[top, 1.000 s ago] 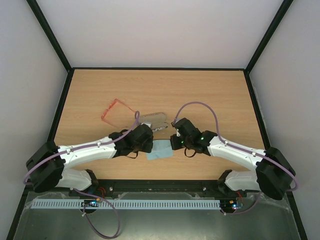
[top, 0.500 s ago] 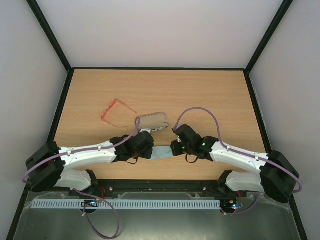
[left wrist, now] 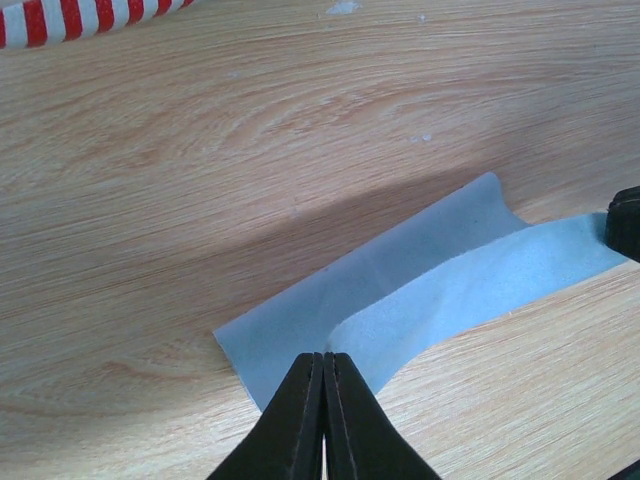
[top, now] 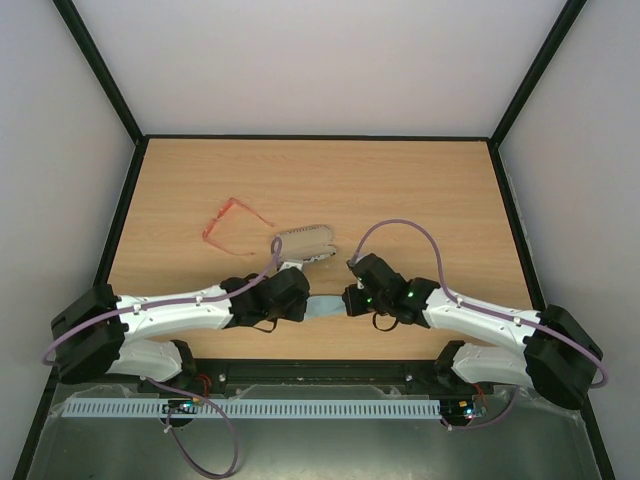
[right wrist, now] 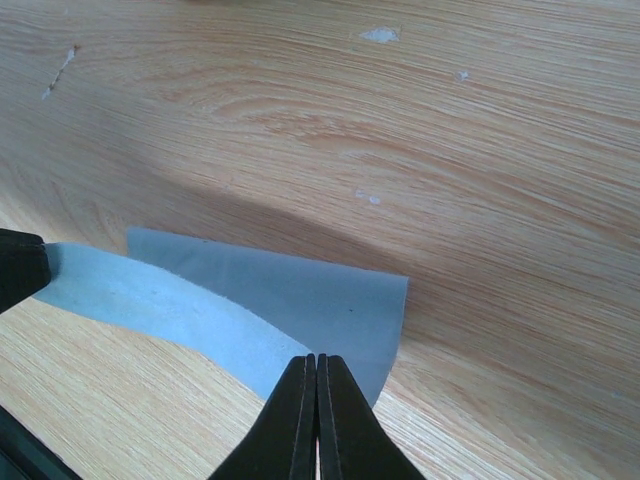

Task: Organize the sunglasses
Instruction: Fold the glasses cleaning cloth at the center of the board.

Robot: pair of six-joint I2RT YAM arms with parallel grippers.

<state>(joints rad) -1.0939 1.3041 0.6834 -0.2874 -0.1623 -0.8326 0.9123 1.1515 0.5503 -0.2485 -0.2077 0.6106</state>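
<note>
The sunglasses [top: 232, 222], translucent red-orange, lie on the table at the far left, well away from both arms. My left gripper [left wrist: 325, 356] is shut on one near corner of the light blue cloth [left wrist: 400, 290]. My right gripper [right wrist: 317, 358] is shut on the other near corner of the same cloth [right wrist: 270, 290]. The pinched edge is lifted and curled over the flat part of the cloth. From above, the cloth [top: 325, 305] shows as a narrow strip between the left gripper [top: 306, 305] and the right gripper [top: 344, 302].
The flag-printed case [top: 305, 243] lies just beyond the grippers; its red and white stripes [left wrist: 80, 18] show in the top left corner of the left wrist view. Black frame rails edge the wooden table [top: 420, 190].
Both grippers have drawn back toward the near edge with the cloth's corners, and the cloth has gone from a flat square to a narrow folded strip. Sunglasses and case have not moved.
</note>
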